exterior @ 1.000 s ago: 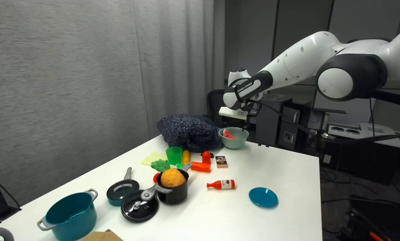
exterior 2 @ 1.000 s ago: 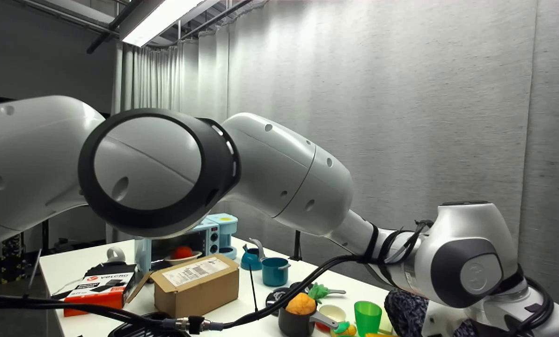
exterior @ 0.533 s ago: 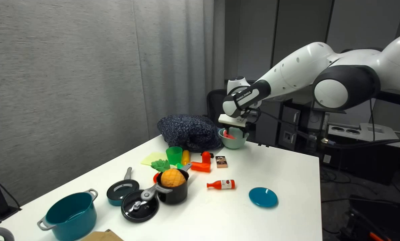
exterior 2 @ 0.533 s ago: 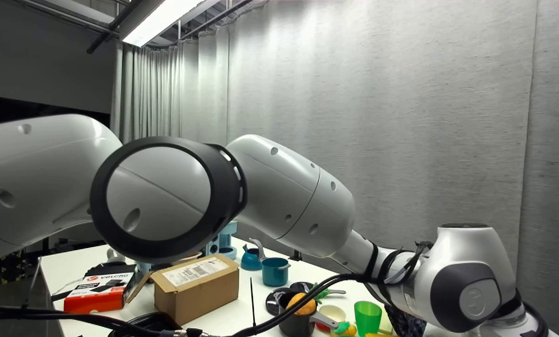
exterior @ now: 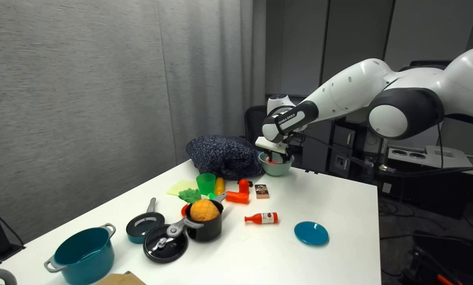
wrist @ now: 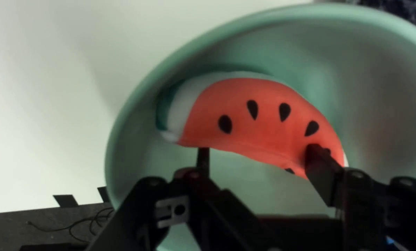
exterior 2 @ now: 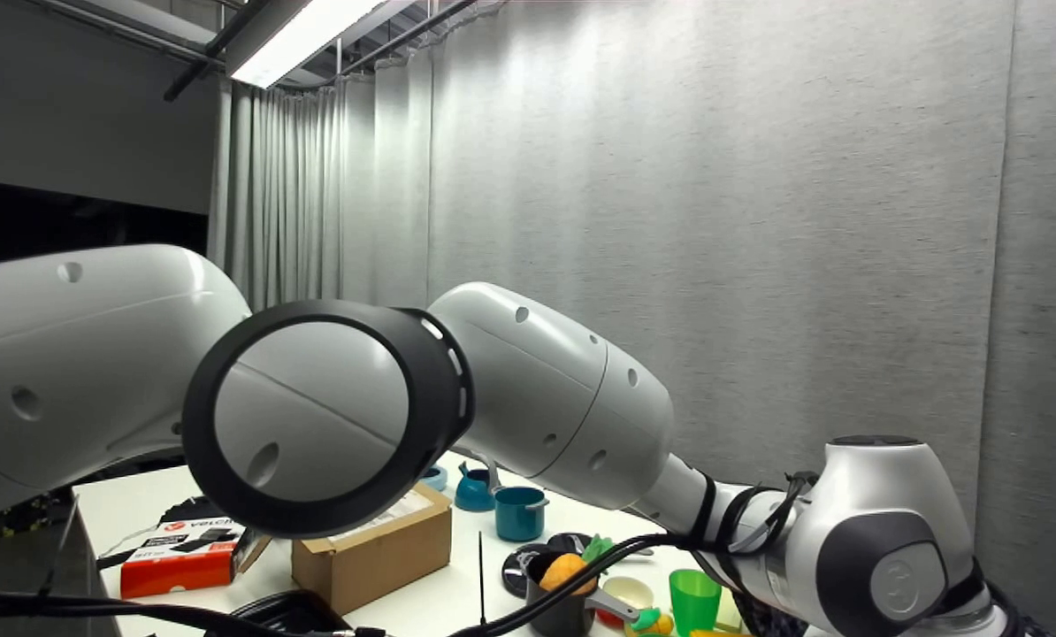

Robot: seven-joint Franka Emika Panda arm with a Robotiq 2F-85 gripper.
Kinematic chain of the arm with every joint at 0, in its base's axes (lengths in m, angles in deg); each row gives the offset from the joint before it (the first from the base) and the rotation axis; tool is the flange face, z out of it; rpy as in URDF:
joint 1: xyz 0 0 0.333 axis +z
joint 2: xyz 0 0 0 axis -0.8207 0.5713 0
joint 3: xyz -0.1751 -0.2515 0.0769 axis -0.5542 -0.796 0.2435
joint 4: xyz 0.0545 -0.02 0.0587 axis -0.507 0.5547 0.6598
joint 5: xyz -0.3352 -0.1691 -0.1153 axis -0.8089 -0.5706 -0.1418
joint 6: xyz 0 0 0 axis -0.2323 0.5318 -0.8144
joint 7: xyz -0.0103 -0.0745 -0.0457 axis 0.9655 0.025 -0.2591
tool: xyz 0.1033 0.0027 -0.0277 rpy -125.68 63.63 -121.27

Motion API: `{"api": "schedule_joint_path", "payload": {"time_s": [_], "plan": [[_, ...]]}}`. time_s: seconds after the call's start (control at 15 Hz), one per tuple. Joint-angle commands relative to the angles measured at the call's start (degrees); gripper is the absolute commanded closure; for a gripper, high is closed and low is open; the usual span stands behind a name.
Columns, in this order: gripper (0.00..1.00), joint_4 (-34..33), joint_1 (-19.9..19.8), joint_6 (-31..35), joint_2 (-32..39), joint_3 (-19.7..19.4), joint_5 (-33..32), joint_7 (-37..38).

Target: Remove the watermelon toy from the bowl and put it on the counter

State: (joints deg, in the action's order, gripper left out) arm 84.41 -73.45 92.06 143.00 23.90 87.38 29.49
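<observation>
Your watermelon slice (wrist: 260, 122) lies inside the bowl (wrist: 378, 80): a plump crescent with a smooth red face, black teardrop seeds and a white-and-green rind along its curved side. The bowl is round, pale teal and plain, with a rounded, lighter rim. Your gripper (wrist: 259, 151) is spread, its two dark fingers (wrist: 323, 170) apart and reaching into the bowl's mouth; in the wrist view one fingertip ends by the slice's cut edge, while the other overlaps the red near the opposite end (whether it touches, I cannot tell).

In an exterior view the bowl stands at the far edge of the smooth white surface (exterior: 331, 202), with bulky, speckled navy fabric (exterior: 224, 156) just beside it towards the far left corner. The wrist view shows an edge with black tabs (wrist: 65, 200) running close by the rim. For room, you have a broad white stretch from the bowl to the far right corner and down the right edge to the glossy blue plate (exterior: 311, 233); the small flat packet (exterior: 262, 191) and red sauce bottle (exterior: 261, 218) border its left side.
</observation>
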Motion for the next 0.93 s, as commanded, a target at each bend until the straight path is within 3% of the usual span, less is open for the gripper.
{"api": "schedule_joint_path", "payload": {"time_s": [0.0, 0.33, 0.47, 0.6, 0.67, 0.73, 0.87], "plan": [[0.58, -4.48, -0.72, 0.13, 2.56, -0.51, 0.32, 2.71], [0.96, -5.11, -0.79, 0.31, 2.57, -0.28, 0.3, 3.72], [1.0, -5.28, -0.94, 0.32, 2.28, 0.05, 0.52, 3.55], [1.0, -5.52, -1.09, -0.17, 1.75, 0.58, 0.68, 2.38], [0.74, -5.69, -1.18, -0.64, 1.58, 0.79, 0.71, 1.92], [0.73, -5.88, -1.36, -0.84, 1.46, 1.12, 0.78, 1.2], [0.59, -6.09, -1.78, -1.36, 1.35, 2.01, 0.93, -0.62]]}}
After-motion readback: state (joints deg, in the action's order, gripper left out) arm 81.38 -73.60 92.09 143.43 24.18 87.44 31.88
